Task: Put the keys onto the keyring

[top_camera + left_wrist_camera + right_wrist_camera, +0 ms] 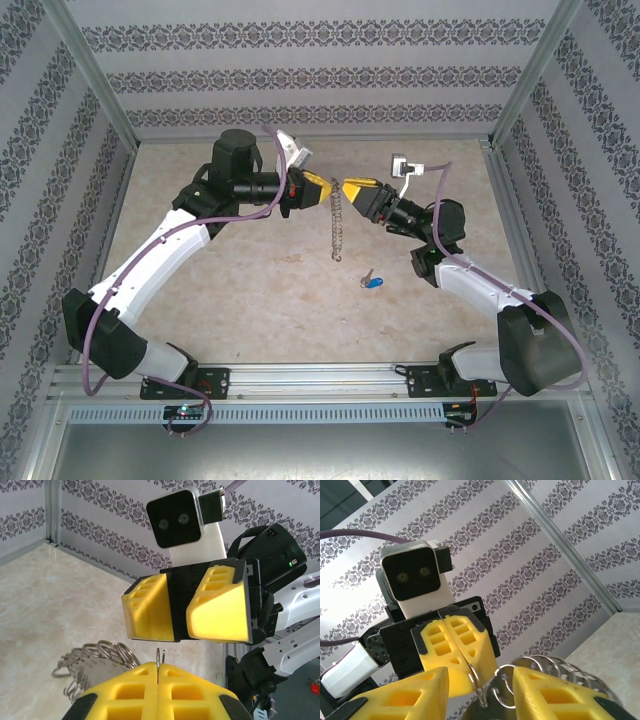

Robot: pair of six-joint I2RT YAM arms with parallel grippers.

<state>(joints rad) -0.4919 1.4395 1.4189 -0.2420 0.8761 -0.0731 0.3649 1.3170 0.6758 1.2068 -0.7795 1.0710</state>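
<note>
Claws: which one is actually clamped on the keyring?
The left claw: it is shut tight on a wire loop of the keyring. The right claw stands open, with the loops just beyond its fingertips.

the keyring (107, 652) is partly hidden behind the left claw (159, 669); the right claw (481, 680) is cut off below; the key (372, 281) is too small for detail

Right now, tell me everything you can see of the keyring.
The keyring is a silvery metal string of small wire links. It is floppy and hangs down over the table. Its top loop is pinched in the shut left hand. The right hand stands open, with its jaws just short of the upper links. The blue key lies on the table, apart from the keyring.
</note>
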